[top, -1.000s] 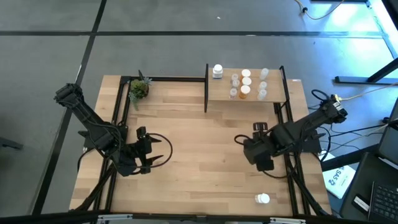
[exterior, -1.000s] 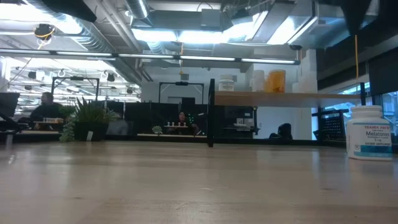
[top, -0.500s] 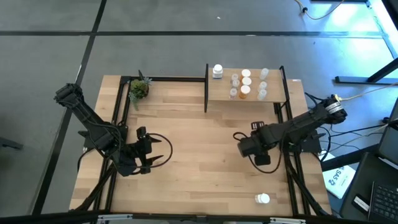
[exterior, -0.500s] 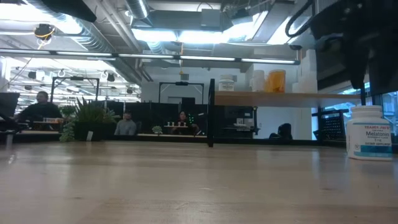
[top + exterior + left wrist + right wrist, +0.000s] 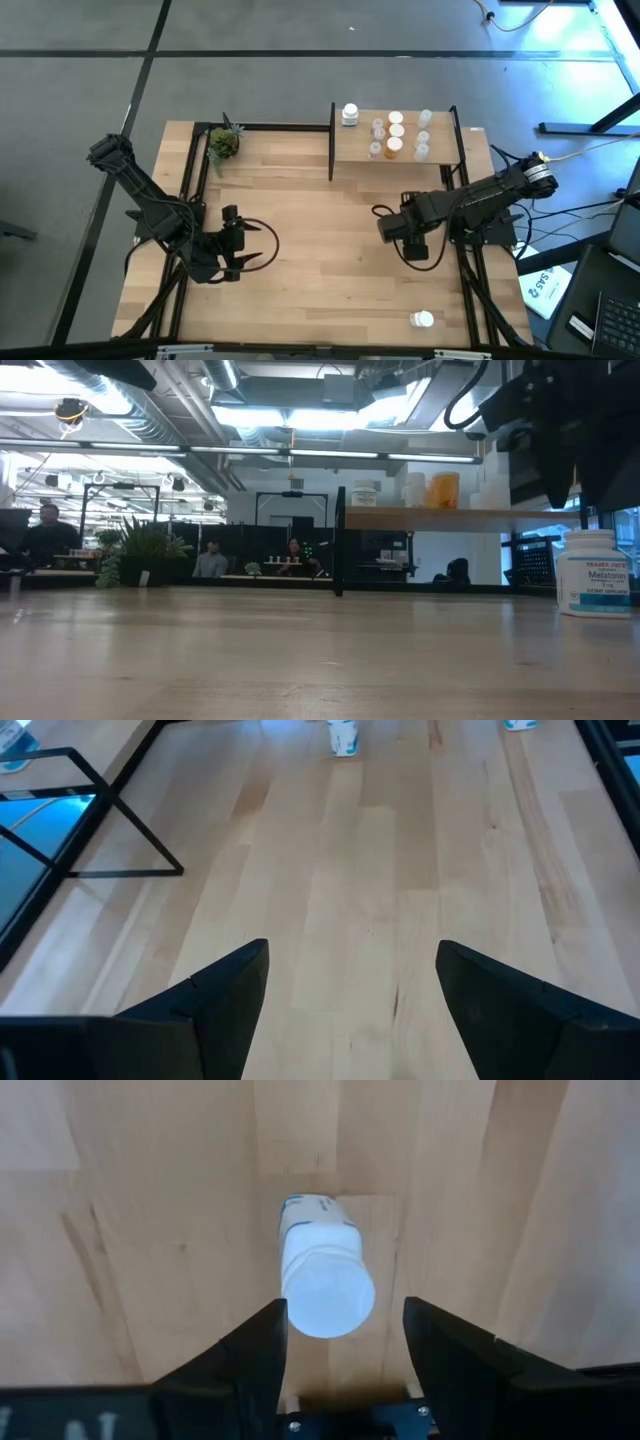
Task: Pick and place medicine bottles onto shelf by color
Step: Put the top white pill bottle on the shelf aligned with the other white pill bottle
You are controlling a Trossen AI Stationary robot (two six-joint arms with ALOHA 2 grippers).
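A white medicine bottle (image 5: pixel 325 1270) with a blue-printed label stands upright on the tabletop; the low view shows it at the right (image 5: pixel 593 573). My right gripper (image 5: pixel 345 1312) hangs open just above it, pointing down, one finger on either side of the cap, touching nothing. In the high view this gripper (image 5: pixel 395 228) hides the bottle. My left gripper (image 5: pixel 262 243) waits open over the table's left half with nothing between its fingers (image 5: pixel 235 985). The shelf (image 5: pixel 445 150) at the far right carries a white bottle (image 5: pixel 349 113), orange bottles (image 5: pixel 394 147) and clear bottles (image 5: pixel 423 120).
Another white bottle (image 5: pixel 423 320) stands near the table's front right corner. A small green plant (image 5: pixel 222 142) sits at the far left corner. Black frame posts (image 5: pixel 331 140) edge the shelf and the table's sides. Bare wood lies between the two arms.
My right gripper has come down and moved toward the table's far left, ending over the white bottle. In the low view its arm has dropped into the picture above the bottle. The bottle has stayed where it was.
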